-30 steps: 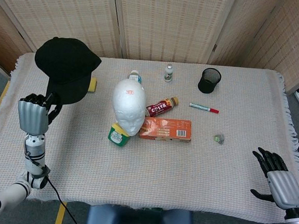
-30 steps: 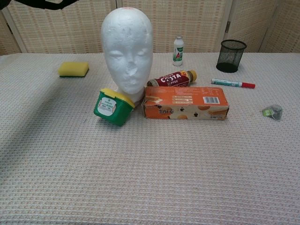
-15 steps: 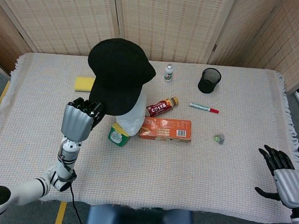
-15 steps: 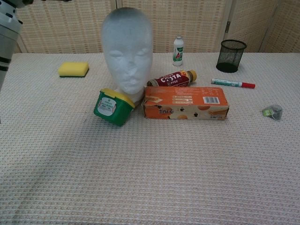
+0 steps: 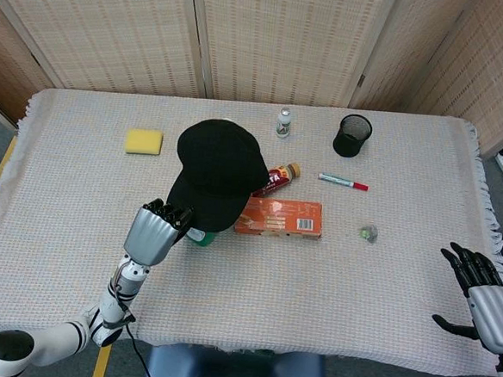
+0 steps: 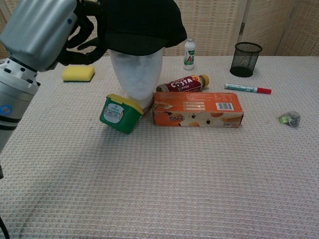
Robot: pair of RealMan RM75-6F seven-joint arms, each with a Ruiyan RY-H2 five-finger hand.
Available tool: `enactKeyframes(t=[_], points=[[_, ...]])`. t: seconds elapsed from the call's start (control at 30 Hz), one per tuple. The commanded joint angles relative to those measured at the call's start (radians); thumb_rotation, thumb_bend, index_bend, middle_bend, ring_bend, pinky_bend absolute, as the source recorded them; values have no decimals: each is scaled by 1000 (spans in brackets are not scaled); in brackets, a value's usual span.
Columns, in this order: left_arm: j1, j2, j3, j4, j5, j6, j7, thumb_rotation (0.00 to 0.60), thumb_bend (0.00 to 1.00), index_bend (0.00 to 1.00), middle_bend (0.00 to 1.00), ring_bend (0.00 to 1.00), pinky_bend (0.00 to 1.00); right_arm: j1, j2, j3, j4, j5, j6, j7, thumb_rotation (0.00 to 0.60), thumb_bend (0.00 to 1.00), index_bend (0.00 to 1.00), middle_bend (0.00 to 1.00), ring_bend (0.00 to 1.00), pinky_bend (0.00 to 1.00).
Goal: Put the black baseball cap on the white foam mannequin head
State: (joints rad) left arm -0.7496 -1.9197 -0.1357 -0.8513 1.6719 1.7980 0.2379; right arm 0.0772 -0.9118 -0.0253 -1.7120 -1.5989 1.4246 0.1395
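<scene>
The black baseball cap sits over the top of the white foam mannequin head at mid-table. In the head view the cap hides the foam head entirely; in the chest view the cap covers its crown and brow. My left hand grips the cap's brim on the left side, seen large in the chest view as the left hand. My right hand hovers open at the table's near right edge, holding nothing.
A green tub with a yellow lid and an orange box lean against the foam head's base. Behind lie a Costa bottle, a red-capped marker, a black mesh cup, a small white bottle and a yellow sponge.
My left hand has carried the cap rightward and down from the far left onto the foam head. The right hand drifted slightly toward the near right corner.
</scene>
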Motion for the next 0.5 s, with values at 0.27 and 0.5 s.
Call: enactKeyframes(t=[0.27,0.5], points=[[48,-9,10,11,-13,-34,-11,600,439,469,1000,1000,998,3,-8,-2,-6,-3,-8,-19,600,49,0,0,0,0],[176,160,77,-274,-55,-77,65,600,108,21,982,904,932,2,-7,-4,-7,1,-11,-23,600,48,0,0,0,0]])
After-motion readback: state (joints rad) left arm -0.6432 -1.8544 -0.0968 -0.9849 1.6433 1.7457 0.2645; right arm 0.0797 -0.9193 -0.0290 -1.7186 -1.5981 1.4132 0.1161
